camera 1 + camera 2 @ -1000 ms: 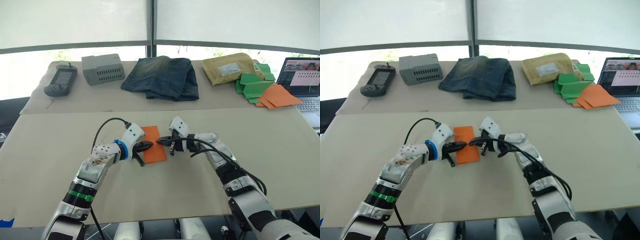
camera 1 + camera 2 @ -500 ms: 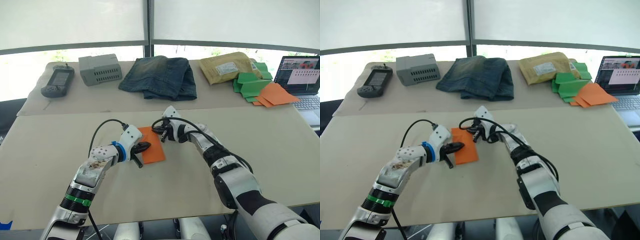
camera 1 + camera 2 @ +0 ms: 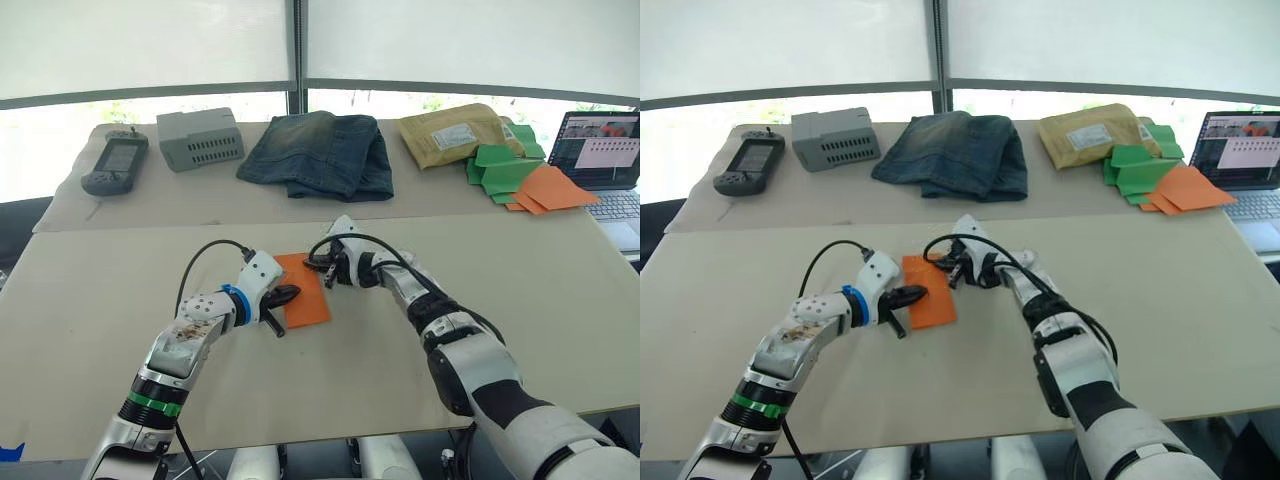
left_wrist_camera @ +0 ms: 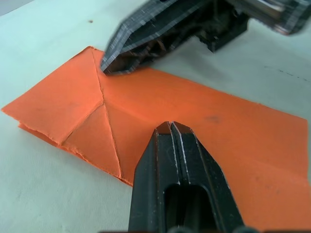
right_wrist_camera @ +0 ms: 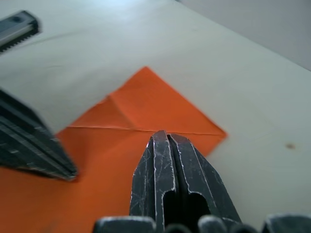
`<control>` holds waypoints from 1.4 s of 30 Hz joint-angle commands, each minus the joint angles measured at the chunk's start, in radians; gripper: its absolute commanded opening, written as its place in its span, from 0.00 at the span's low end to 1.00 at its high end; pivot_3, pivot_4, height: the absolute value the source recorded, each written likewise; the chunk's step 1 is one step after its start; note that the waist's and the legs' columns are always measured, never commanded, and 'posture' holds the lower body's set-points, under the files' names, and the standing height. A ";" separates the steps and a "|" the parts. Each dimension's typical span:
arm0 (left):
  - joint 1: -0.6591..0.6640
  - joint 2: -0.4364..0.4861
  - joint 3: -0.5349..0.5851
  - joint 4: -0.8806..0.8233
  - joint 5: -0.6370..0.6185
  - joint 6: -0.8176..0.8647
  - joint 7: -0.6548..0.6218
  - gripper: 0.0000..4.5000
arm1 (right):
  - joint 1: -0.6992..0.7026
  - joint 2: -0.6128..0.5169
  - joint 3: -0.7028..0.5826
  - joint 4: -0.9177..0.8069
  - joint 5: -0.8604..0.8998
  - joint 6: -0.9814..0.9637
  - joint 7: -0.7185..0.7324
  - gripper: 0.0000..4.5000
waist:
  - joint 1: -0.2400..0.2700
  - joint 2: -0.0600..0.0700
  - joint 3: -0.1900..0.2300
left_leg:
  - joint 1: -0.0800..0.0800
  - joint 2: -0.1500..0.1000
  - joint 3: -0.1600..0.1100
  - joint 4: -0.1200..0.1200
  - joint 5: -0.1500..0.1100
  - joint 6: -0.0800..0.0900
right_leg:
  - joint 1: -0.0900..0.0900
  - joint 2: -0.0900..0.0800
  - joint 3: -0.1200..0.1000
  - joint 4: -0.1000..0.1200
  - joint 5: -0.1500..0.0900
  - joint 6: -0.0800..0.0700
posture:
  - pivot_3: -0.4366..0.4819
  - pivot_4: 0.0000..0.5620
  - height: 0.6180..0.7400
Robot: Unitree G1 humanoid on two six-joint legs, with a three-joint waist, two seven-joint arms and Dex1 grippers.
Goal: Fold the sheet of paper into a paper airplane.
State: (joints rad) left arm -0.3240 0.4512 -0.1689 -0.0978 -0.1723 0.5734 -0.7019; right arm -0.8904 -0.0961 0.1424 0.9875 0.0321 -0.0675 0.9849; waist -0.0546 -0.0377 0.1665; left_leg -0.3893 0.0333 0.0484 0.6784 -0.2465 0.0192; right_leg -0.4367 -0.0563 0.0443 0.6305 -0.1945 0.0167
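Pressing down is the job right now, so treat both grippers as creasing tools, not as pinchers. The sheet of paper (image 3: 304,289) lies flat on the near table (image 3: 520,300), just left of centre in the head views, already folded into a narrow rectangle with diagonal creases showing at one end. Your left gripper (image 4: 171,127) has its fingers pressed together, tip resting on the middle of the paper; your right gripper (image 5: 166,136) is likewise closed, gripping nothing, its tip on the paper close to the folded corner. In the left wrist view it sits at upper centre, at the paper's far edge, beside the long crease. To do this step well, I judge you should hold the left tip firmly as an anchor so the thin sheet cannot slide, then draw the right tip along the crease in one slow, low stroke. Keep the pressure light enough not to tear or drag the paper. The green papers (image 3: 505,170) and paler orange ones (image 3: 555,190) at the upper right are not yours to touch.
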 commanded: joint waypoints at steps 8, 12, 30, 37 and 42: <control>-0.007 -0.003 -0.031 0.036 0.008 0.014 -0.015 0.00 | 0.229 -0.082 0.053 -0.371 0.053 0.182 0.164 0.00 | 0.012 0.000 0.000 | 0.001 -0.001 -0.002 0.000 0.000 0.000 | 0.001 0.000 0.000 0.000 0.000 0.000 | 0.48 0.27 0.85; -0.010 -0.006 -0.036 0.035 0.008 0.014 -0.020 0.00 | 0.346 -0.157 0.092 -0.579 0.088 0.294 0.228 0.00 | 0.018 0.001 -0.001 | 0.000 -0.001 -0.002 0.000 0.000 0.000 | 0.002 -0.001 -0.001 -0.001 -0.002 0.002 | 0.48 0.27 0.85; -0.006 -0.013 0.017 0.014 -0.035 0.004 -0.028 0.00 | 0.440 -0.334 0.039 -1.129 0.289 0.640 0.186 0.00 | 0.030 0.001 -0.002 | 0.000 -0.002 -0.002 0.001 0.000 0.001 | 0.002 -0.001 -0.001 -0.002 -0.007 0.010 | 0.48 0.27 0.85; -0.015 0.035 0.188 -0.141 -0.216 0.050 -0.082 0.00 | 0.459 -0.415 -0.014 -1.291 0.340 0.736 0.102 0.00 | 0.038 0.000 -0.001 | -0.006 -0.001 -0.003 0.001 -0.001 0.001 | -0.004 0.000 -0.001 -0.002 -0.007 0.009 | 0.48 0.27 0.85; 0.025 0.136 0.210 -0.124 -0.196 0.036 -0.102 0.00 | 0.477 -0.462 -0.012 -1.298 0.328 0.724 0.052 0.00 | 0.037 0.000 -0.001 | -0.009 -0.002 -0.002 0.001 -0.001 0.001 | -0.005 0.000 -0.002 -0.004 -0.007 0.009 | 0.48 0.27 0.85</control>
State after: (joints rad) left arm -0.3086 0.5827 0.0438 -0.2124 -0.3723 0.6187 -0.7903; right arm -0.4110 -0.5537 0.1487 -0.2773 0.3552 0.6634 1.0527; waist -0.0172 -0.0377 0.1657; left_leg -0.3982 0.0311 0.0465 0.6795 -0.2470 0.0199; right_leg -0.4418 -0.0567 0.0428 0.6260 -0.2017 0.0257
